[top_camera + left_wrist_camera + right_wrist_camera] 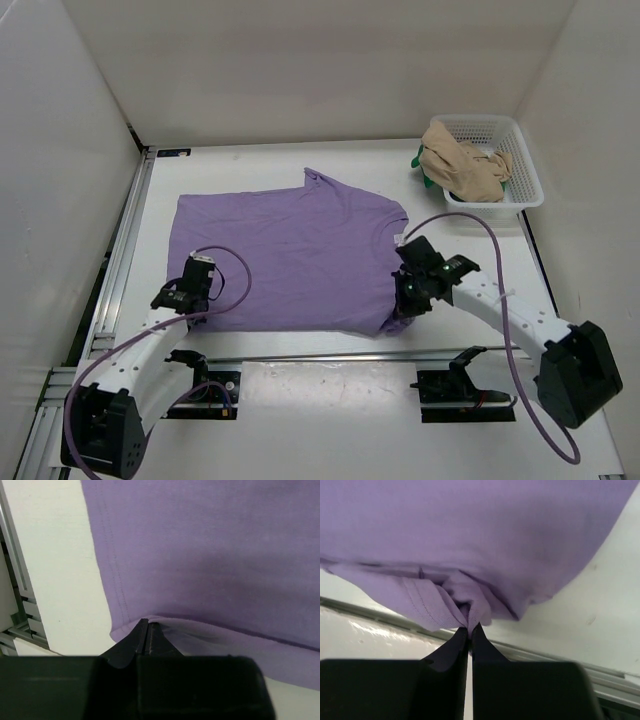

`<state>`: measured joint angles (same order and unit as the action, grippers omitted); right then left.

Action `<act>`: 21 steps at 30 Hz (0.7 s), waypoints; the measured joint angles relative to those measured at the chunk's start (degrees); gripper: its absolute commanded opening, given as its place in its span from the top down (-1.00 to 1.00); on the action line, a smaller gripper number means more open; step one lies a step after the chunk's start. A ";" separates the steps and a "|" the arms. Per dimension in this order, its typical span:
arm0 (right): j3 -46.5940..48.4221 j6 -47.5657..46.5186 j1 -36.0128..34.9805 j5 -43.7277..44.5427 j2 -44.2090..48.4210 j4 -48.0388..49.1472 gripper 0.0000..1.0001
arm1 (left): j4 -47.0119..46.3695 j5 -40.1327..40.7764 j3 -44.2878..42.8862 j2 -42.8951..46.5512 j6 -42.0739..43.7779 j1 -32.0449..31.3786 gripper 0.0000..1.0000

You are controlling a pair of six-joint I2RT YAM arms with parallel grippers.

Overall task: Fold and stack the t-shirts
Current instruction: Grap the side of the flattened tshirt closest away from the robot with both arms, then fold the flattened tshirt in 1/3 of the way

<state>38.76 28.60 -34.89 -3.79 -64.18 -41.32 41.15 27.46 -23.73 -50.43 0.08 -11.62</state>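
Basket (528, 172) with tan shirt (462, 168), green shirt (421, 162), beyond purple shirt (290, 255)

No lettering, label, brand or number is showing legibly in any view; the lavender t-shirt (290, 255) and the white mesh basket (528, 175) are showing plain.

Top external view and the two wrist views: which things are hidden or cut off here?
- Green t-shirt: top view, only a sliver shows; the tan t-shirt and the basket cover the rest.
- Purple t-shirt, near right corner: top view, hidden under the right pincer.
- Same shirt, near left corner: top view, the black body of the left pincer blocks it.
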 measured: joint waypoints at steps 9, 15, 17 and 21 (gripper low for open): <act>19.28 -6.97 3.56 2.10 -18.60 2.45 1.00 | 0.11 1.07 -6.27 -2.93 0.00 4.24 0.80; 29.49 -11.10 4.28 1.92 -29.86 2.36 1.00 | -2.56 2.08 -10.01 -10.16 0.00 5.49 0.80; 32.50 -11.72 4.76 1.92 -32.87 2.05 1.00 | -3.17 2.25 -10.47 -12.44 0.00 6.08 0.80; 36.13 -12.57 7.04 2.34 -35.93 2.08 1.00 | -4.04 2.82 -12.28 -17.09 0.00 6.71 0.80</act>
<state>74.89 16.03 -27.86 -1.45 -100.12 -39.24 37.10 30.28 -36.01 -67.53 0.08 -4.91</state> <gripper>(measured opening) 0.013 0.109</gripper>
